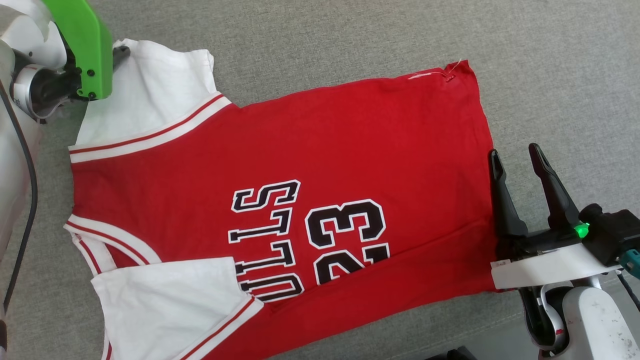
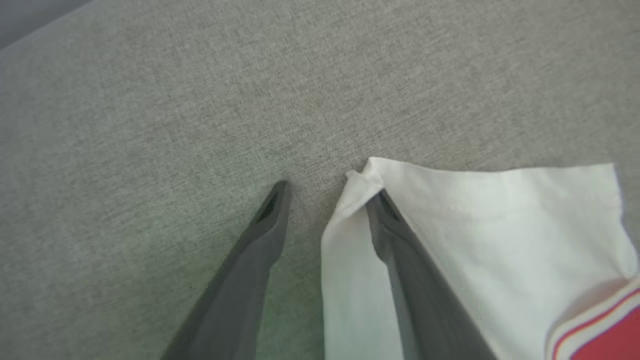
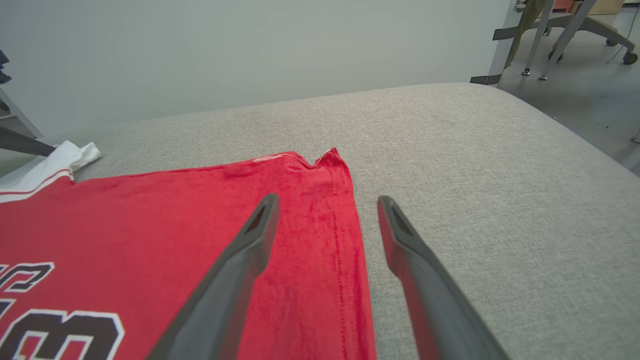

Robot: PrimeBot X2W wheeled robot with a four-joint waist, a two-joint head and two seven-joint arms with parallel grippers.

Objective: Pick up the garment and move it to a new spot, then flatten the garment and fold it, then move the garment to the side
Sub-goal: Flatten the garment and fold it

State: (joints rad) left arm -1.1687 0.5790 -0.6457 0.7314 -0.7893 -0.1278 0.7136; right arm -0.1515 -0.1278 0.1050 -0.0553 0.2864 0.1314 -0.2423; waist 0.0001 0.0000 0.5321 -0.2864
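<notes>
The red jersey (image 1: 350,150) lies on the grey cloth surface with its near side partly folded over the front, its black "23" and lettering facing up and its white sleeves toward the left. My left gripper (image 1: 122,51), under a green housing, sits at the far white sleeve's corner. In the left wrist view this gripper (image 2: 331,190) is open, with one finger lying over the sleeve (image 2: 500,225) and the other on bare cloth. My right gripper (image 1: 514,150) stands open just beside the hem at the jersey's right edge. In the right wrist view it (image 3: 327,199) straddles the hem of the red fabric (image 3: 150,215) without holding it.
The grey upholstered surface (image 1: 550,75) extends around the jersey and rounds off at its right edge (image 3: 575,135). Beyond it are a pale wall and chair legs (image 3: 550,30) on the floor. A black cable (image 1: 31,190) hangs at the left.
</notes>
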